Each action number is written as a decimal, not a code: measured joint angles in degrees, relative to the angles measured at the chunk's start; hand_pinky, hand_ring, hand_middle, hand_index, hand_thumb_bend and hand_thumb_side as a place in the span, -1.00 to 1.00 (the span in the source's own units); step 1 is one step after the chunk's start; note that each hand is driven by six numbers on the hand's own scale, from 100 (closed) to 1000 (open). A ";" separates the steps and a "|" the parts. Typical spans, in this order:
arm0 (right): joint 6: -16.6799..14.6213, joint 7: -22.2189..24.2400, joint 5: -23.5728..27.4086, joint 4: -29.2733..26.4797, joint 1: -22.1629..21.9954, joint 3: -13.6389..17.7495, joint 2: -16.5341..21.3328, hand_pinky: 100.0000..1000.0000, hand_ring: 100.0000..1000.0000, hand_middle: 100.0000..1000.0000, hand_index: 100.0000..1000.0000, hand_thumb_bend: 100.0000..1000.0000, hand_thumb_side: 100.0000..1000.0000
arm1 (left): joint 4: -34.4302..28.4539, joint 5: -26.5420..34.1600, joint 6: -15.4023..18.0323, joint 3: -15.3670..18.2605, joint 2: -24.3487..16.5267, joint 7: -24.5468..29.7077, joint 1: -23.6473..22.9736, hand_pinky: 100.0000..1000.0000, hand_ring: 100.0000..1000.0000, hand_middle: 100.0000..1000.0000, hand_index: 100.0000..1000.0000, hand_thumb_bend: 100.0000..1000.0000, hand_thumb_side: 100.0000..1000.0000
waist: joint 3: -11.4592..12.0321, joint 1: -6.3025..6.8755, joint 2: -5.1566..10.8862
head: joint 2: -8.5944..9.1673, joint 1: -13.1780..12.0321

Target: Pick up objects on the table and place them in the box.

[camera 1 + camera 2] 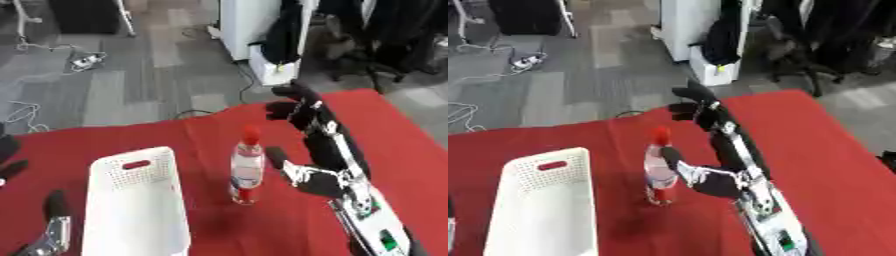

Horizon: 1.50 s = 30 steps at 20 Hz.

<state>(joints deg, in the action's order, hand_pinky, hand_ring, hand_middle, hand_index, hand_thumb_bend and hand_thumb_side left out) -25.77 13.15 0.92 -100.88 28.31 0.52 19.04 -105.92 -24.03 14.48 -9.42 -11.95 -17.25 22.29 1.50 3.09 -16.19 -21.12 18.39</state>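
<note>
A clear plastic bottle [247, 170] with a red cap and a red band near its base stands upright on the red table [394, 135]. To its left lies a white perforated box [136, 205] with a red handle slot. My right hand [319, 150] is just right of the bottle, fingers bent toward the left, thumb reaching toward the bottle but apart from it. My left hand [48, 230] shows at the lower left corner, fingers up and holding nothing.
The red table's far edge runs diagonally behind the bottle. Beyond it are grey floor, cables, a white cabinet [249, 30] and dark chairs. Bare red cloth lies right of my right arm.
</note>
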 measured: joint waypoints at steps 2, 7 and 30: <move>0.19 0.93 0.01 -0.02 -0.26 0.03 -1.15 0.57 0.62 0.78 1.00 -0.22 -0.54 | 0.03 0.66 0.25 -0.08 -0.15 0.16 -0.08 0.63 1.00 1.00 0.83 -1.00 -0.17 | 0.00 -0.10 0.00 | -0.09 -0.60; 0.31 3.89 -0.29 -0.32 -2.03 0.08 -3.99 0.72 0.77 0.91 1.00 -0.09 0.04 | 0.23 1.24 0.93 -0.27 -0.15 0.41 -0.38 0.63 1.00 1.00 0.82 -1.00 -0.02 | -0.04 -0.55 -0.35 | -0.52 -1.80; -4.24 12.31 7.66 2.21 3.59 3.23 2.21 0.84 0.88 1.00 1.00 0.29 0.65 | 0.74 2.40 2.07 -1.46 -0.13 2.28 -2.47 0.63 1.00 1.00 0.79 -1.00 0.11 | -0.02 -0.68 -0.65 | 0.09 -2.29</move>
<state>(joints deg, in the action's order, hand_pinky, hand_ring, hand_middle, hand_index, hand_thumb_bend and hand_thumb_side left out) -30.02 25.46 8.58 -98.66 31.90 3.75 21.25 -105.18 -21.62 16.55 -10.89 -12.07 -14.97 19.82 1.48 2.41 -16.84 -21.03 16.10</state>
